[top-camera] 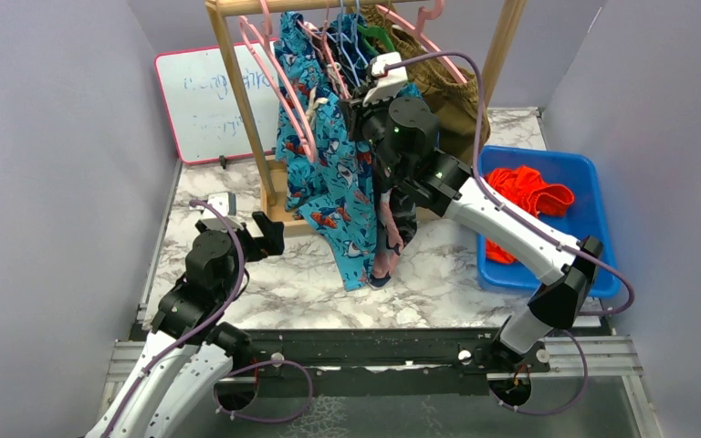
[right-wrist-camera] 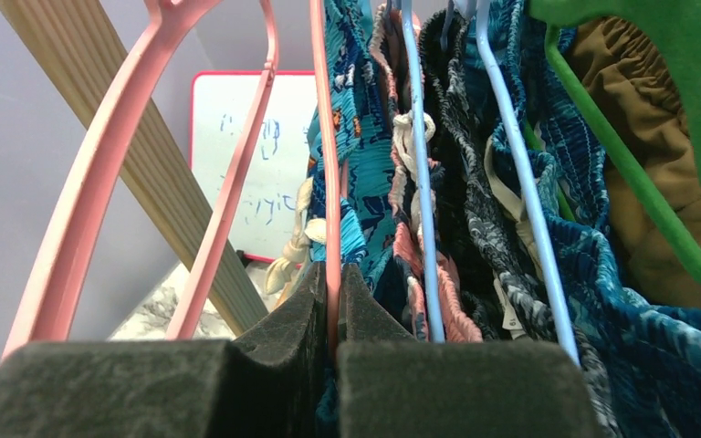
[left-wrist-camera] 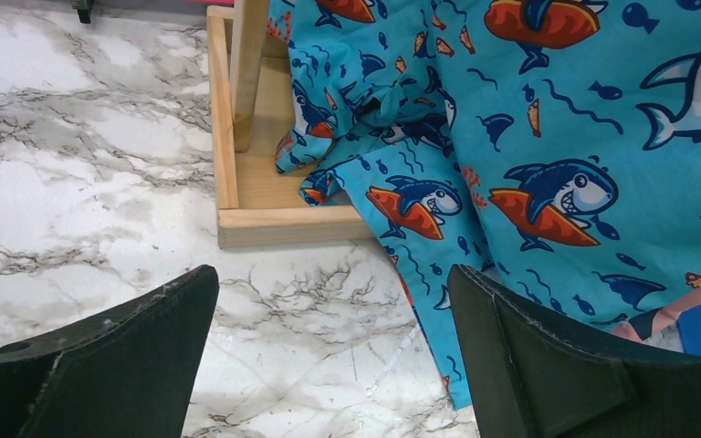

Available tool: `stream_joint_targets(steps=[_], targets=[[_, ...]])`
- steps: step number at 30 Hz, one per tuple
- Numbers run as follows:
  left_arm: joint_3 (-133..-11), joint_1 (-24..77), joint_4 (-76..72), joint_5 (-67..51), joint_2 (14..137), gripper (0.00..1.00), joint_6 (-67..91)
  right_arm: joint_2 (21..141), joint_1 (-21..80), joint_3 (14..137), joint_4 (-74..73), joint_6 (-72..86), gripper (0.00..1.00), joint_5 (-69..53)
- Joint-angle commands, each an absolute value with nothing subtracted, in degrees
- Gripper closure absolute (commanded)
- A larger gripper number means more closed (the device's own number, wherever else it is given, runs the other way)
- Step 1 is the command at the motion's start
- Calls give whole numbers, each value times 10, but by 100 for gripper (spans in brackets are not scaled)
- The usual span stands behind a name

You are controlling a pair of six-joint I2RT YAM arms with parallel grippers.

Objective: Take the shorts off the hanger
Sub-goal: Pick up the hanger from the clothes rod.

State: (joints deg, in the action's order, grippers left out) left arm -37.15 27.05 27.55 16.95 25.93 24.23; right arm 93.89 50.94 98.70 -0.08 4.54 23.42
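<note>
Blue cartoon-print shorts (top-camera: 333,182) hang from a pink hanger (right-wrist-camera: 327,137) on the wooden rack (top-camera: 242,100). My right gripper (top-camera: 354,99) is up among the hangers, shut on that pink hanger's arm (right-wrist-camera: 331,274). Beside it hang pink-and-navy shorts (right-wrist-camera: 413,260) on a blue hanger (right-wrist-camera: 420,164), then black patterned shorts (right-wrist-camera: 470,182) and teal-blue ones (right-wrist-camera: 593,274). My left gripper (top-camera: 269,233) stands open well above the table by the rack's base (left-wrist-camera: 265,219). The shark print's hem (left-wrist-camera: 557,137) lies beside its right finger (left-wrist-camera: 529,365).
A blue bin (top-camera: 593,173) at the right holds orange shorts (top-camera: 525,196). Brown shorts (top-camera: 447,87) hang on a pink hanger (right-wrist-camera: 657,192) at the rack's right end. One bare pink hanger hangs at the left. A whiteboard (top-camera: 205,100) leans against the back wall.
</note>
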Motion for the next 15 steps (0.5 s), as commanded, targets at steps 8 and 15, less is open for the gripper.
stream_joint_targets(steps=[8,15], targets=[[-369,268,265,164,266,1,243,873,510,979,51,84,99,187],[-369,268,266,166,265,1,243,854,510,955,6,109,99,154]])
